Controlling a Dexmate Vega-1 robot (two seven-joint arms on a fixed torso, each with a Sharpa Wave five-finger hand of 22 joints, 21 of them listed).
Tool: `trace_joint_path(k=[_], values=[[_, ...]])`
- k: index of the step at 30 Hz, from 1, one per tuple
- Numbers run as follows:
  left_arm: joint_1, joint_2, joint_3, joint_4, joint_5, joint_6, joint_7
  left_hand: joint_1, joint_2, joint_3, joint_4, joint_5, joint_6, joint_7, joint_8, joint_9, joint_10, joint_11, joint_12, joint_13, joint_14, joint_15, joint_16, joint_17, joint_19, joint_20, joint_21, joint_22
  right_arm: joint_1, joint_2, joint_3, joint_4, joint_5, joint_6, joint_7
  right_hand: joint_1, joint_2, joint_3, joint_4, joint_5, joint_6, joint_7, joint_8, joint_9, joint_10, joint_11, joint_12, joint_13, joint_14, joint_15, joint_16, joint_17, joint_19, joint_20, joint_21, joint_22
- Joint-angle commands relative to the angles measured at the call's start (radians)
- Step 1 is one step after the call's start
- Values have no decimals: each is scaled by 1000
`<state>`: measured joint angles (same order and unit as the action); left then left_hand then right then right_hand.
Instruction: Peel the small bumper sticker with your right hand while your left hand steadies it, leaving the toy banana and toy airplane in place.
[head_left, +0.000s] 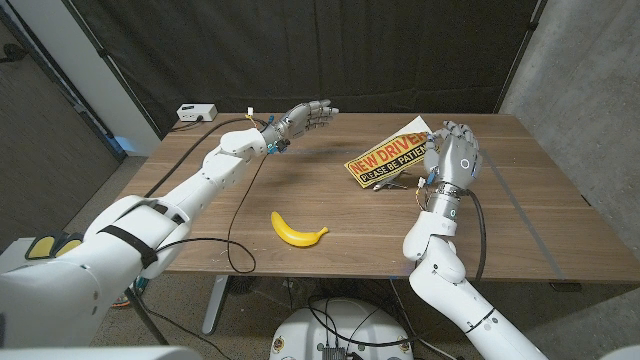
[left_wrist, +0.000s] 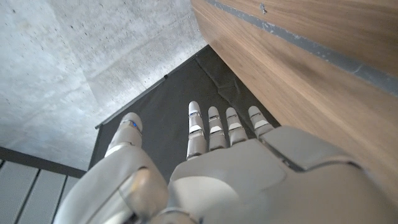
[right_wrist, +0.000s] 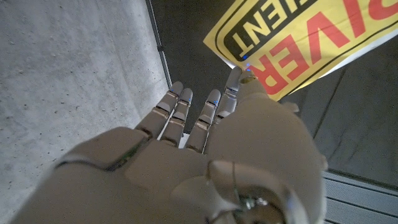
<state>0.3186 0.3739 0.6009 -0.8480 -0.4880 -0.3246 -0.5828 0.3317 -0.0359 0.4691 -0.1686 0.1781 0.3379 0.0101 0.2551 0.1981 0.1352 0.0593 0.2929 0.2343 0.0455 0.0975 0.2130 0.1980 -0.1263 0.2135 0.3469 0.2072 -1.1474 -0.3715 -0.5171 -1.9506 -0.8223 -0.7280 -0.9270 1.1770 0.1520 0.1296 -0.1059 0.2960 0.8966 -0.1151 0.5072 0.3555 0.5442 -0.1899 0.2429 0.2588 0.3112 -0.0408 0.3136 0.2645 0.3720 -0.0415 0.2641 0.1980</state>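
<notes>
Bumper sticker: yellow, red "NEW DRIVER" lettering, held up off the worktop at right-centre, tilted, white backing showing at its far end. Right hand grasps its right end; in the right wrist view the thumb and a fingertip pinch the sticker edge, other fingers extended and loose.

Left hand is raised above the far-centre worktop, well apart from the sticker, fingers straight and spread, grasping nothing.

Toy banana lies near-centre, clear of both hands. A small grey item sits on the worktop just under the sticker's near edge; too small to tell what it is.

White box at the far-left corner, black cable trailing across the left half to the near edge. Right half of the worktop beyond the right hand is open wood.

Left wrist view adds only worktop edge, dark curtain and concrete wall.
</notes>
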Motion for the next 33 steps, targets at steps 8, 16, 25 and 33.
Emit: trace_joint_path(k=[8, 16, 25, 33], values=[[-60, 76, 51, -179, 181, -107, 39, 65, -9, 8, -6, 13, 21, -18, 8, 7, 1, -15, 3, 11, -6, 4, 3, 5, -2, 0, -5, 5, 143, -84, -146, 34, -57, -80, 19, -2, 0, -3, 9, 4, 24, -30, 12, 15, -1, -10, -6, 5, -7, -180, -13, 3, -15, -49, 6, 6], [-83, 63, 61, -197, 195, -129, 35, 151, -16, 21, -13, 11, 74, -22, 28, 8, 37, -58, 18, 19, 26, -16, 15, 3, 28, 0, 2, 5, 168, -99, -184, 42, -92, -96, 30, 0, 1, -4, 10, 6, 24, -31, 17, 21, -1, -11, -7, 7, -11, -181, -19, 3, -17, -49, 7, 7], [-130, 30, 83, -158, 158, -135, -76, 223, -31, 25, -12, 11, 116, -48, 43, 10, 59, -84, 27, 26, 22, -9, 12, 2, 35, 3, -2, 4, 185, -120, -213, 45, -137, -113, 57, 0, 0, -7, 12, 8, 26, -33, 19, 21, -1, -12, -8, 9, -14, -180, -24, 3, -19, -50, 8, 7], [-146, 35, 102, -202, 177, -138, -114, 247, -41, 20, -8, 10, 132, -38, 47, 11, 54, -79, 24, 30, 4, 5, 5, 1, 27, 4, -8, 3, 199, -123, -224, 58, -155, -117, 70, 2, 0, -9, 13, 9, 29, -32, 19, 19, 0, -13, -9, 11, -17, -181, -28, 3, -22, -49, 8, 7]])
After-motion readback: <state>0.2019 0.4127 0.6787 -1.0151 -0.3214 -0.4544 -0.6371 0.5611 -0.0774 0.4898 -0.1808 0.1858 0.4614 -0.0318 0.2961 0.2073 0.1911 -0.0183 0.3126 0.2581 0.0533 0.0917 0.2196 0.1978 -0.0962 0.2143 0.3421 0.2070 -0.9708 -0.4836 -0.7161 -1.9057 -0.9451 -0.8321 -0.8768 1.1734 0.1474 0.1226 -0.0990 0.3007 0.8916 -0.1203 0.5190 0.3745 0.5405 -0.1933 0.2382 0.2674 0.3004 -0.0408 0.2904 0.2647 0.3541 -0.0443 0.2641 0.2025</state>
